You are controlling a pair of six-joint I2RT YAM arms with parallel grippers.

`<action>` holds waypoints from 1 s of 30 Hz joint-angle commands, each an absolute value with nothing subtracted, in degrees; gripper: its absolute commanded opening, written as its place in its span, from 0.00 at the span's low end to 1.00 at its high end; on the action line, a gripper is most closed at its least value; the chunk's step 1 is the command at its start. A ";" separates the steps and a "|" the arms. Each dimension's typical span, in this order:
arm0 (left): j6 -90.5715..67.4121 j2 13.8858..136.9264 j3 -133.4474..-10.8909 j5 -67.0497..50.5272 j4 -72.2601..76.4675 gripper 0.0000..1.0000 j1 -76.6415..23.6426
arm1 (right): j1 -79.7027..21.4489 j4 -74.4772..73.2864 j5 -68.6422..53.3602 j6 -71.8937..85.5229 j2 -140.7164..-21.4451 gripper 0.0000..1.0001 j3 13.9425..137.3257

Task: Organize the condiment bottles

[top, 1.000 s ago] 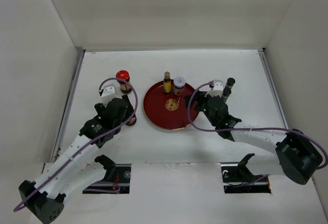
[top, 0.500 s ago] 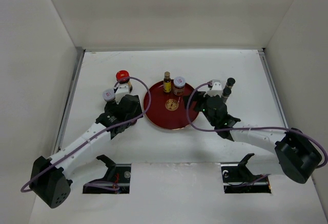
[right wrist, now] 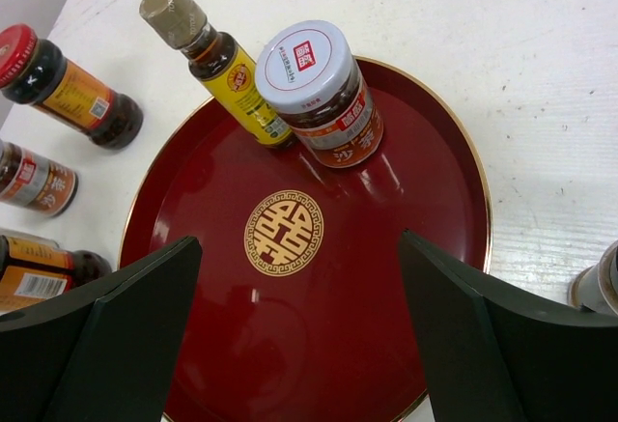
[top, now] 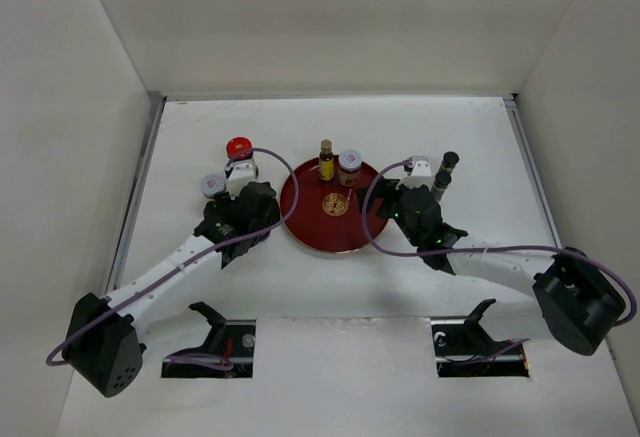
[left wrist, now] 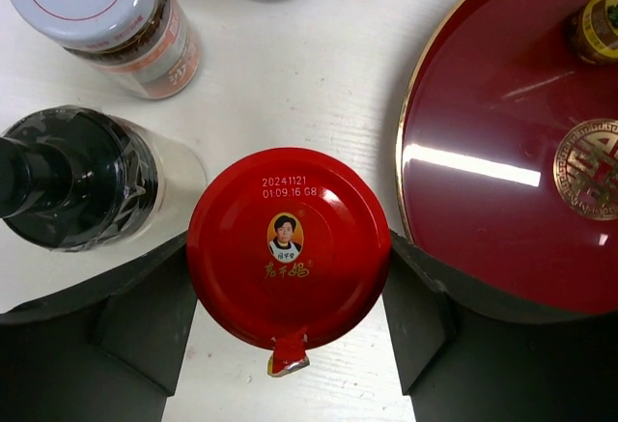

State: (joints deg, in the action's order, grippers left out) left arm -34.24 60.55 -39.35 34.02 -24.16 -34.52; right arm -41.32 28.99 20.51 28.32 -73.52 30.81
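A red-capped jar (left wrist: 288, 248) stands upright on the table between the fingers of my left gripper (left wrist: 288, 282), which press on both sides of it, just left of the dark red tray (left wrist: 502, 103). In the top view that jar is hidden under my left gripper (top: 248, 213). My right gripper (right wrist: 297, 248) hangs open and empty over the tray's right side. At the back of the tray (top: 310, 225) stand a yellow-label bottle (top: 326, 160) and a white-capped jar (top: 349, 165).
A silver-capped jar (left wrist: 97, 7) and a black-capped dark bottle (left wrist: 68, 185) stand close to the left of the held jar. Another red-capped jar (top: 238, 147) stands behind them. A black-capped bottle (top: 448, 167) stands right of the tray. White walls enclose the table.
My left arm has swung forward and right toward the tray, uncovering the silver-capped jar, and its jaws have narrowed onto the red-capped jar. My right gripper has opened slightly wider.
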 commanded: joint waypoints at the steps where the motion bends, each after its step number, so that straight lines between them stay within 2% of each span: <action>1: -33.40 61.96 -38.50 36.20 -21.09 0.67 -34.93 | -41.70 31.64 19.95 28.39 -73.56 0.89 32.96; 2: -33.31 62.22 -38.50 36.91 -20.92 0.66 -35.20 | -41.70 31.47 19.95 28.21 -73.65 0.89 33.13; 3: -33.31 62.31 -38.41 37.61 -20.57 0.61 -35.46 | -41.70 31.46 19.95 28.04 -73.57 0.89 33.13; 6: -32.96 61.79 -38.76 39.02 -20.30 0.37 -35.99 | -41.70 31.90 19.95 28.21 -73.39 0.89 32.87; 9: -32.17 59.25 -39.81 40.60 -20.83 0.27 -36.34 | -41.70 31.38 19.78 28.13 -73.22 0.89 33.05; 20: -27.34 54.23 -50.53 43.77 -21.45 0.23 -38.88 | -41.70 31.47 19.25 28.56 -73.56 0.88 33.05; 30: -23.56 70.82 -59.58 39.38 -7.48 0.23 -43.02 | -41.35 32.26 19.25 28.91 -71.89 0.89 32.08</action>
State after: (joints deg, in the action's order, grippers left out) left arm -26.33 67.33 -54.57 39.77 -19.22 -42.35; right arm -41.32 29.02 19.81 28.34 -73.54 30.81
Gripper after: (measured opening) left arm 0.651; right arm 0.886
